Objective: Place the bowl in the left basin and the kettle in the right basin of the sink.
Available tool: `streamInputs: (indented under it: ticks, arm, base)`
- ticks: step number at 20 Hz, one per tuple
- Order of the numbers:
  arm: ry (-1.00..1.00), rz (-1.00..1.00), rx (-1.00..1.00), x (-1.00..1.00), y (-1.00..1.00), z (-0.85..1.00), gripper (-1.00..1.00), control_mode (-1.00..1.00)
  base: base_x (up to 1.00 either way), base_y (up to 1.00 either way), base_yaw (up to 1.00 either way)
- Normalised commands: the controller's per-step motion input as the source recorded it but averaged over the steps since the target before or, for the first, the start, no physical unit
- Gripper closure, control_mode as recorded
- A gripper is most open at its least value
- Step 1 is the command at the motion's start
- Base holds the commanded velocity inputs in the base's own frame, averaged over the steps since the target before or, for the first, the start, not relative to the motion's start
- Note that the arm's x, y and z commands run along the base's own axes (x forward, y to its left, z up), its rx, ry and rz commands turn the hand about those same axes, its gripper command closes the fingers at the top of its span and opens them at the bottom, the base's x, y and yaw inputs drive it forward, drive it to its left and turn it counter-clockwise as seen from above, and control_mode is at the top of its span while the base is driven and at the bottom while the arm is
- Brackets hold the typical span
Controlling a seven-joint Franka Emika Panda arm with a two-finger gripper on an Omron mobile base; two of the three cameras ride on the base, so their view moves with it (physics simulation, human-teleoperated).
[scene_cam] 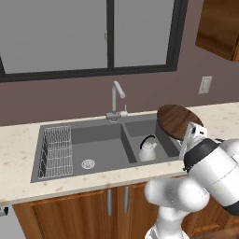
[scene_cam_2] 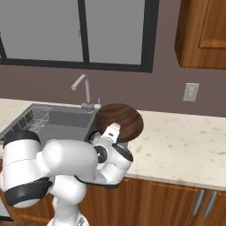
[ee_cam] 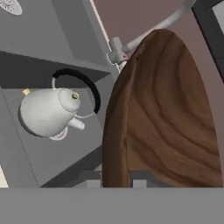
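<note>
Gripper (ee_cam: 114, 181) was clamped on the rim of the bowl (ee_cam: 170, 118), fingertips (ee_cam: 90, 179) pinching either side of its edge. Bowl was wide, shallow, dark-brown with curved wood grain, and was held tilted up on edge, clear of the counter (scene_cam_2: 185, 145), over the right side of the sink (scene_cam: 56, 127). Kettle (scene_cam: 147, 149), squat and white with a dark arched handle and short spout, sat upright in the right basin (scene_cam: 161, 133). Left basin (scene_cam: 100, 149) held a wire rack (scene_cam: 57, 150) and a round drain (scene_cam: 87, 164). Slim silver faucet (scene_cam: 115, 99) stood at the back edge.
</note>
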Motion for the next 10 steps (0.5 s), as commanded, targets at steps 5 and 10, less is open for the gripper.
streamInputs:
  ticks: [5,10]
  arm:
    - [0.11,0.16,0.09,0.24,0.14,0.95,1.00,-1.00]
    - [0.16,0.19,0.00,0.21,0.28,0.72,1.00,-1.00]
  base:
    - [0.00,0.00,0.00]
    - [0.00,0.00,0.00]
